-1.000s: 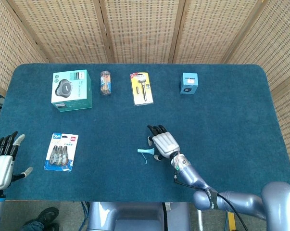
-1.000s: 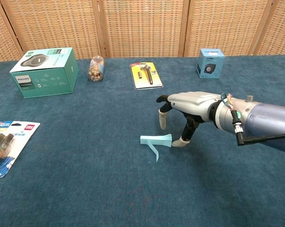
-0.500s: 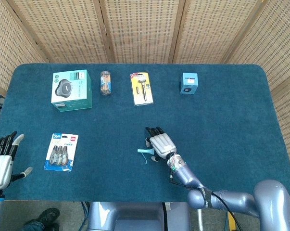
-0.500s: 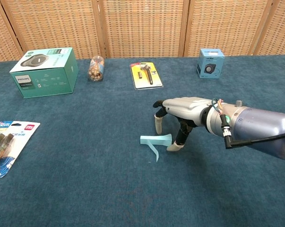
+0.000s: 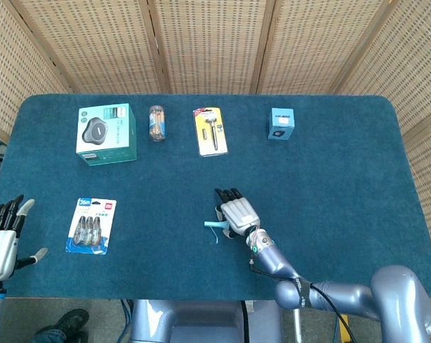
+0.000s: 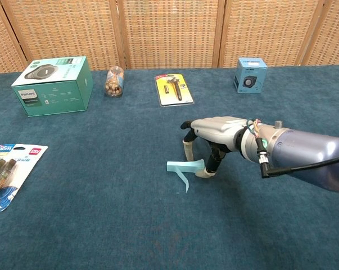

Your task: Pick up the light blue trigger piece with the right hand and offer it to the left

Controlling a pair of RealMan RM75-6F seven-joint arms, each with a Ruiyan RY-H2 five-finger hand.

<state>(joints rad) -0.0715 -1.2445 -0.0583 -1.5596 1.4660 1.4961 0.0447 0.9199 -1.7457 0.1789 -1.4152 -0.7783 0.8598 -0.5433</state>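
The light blue trigger piece [image 6: 185, 169] lies flat on the blue table cloth [image 6: 102, 225], near the middle of the table and toward its front edge; in the head view it shows as a small pale strip [image 5: 214, 227] just left of the right hand [image 5: 239, 214]. The right hand [image 6: 214, 132] hangs palm down over the wider end of the piece, its fingers [image 6: 187, 149] curved down and apart, one tip beside the far edge of the piece and the thumb tip at its near right end. The tips look to be touching or almost touching the piece, but the piece rests on the cloth and the hand has no hold on it. The left hand [image 5: 2, 239] is at the front left corner of the table in the head view, well apart from the piece, fingers straight and spread, holding nothing. Along the far side of the table stand a teal box [image 6: 52, 84], a small jar [image 6: 114, 82], a yellow card pack [image 6: 173, 89] and a small blue box [image 6: 250, 75]. A pack of correction tapes [image 6: 6, 171] lies at the front left.
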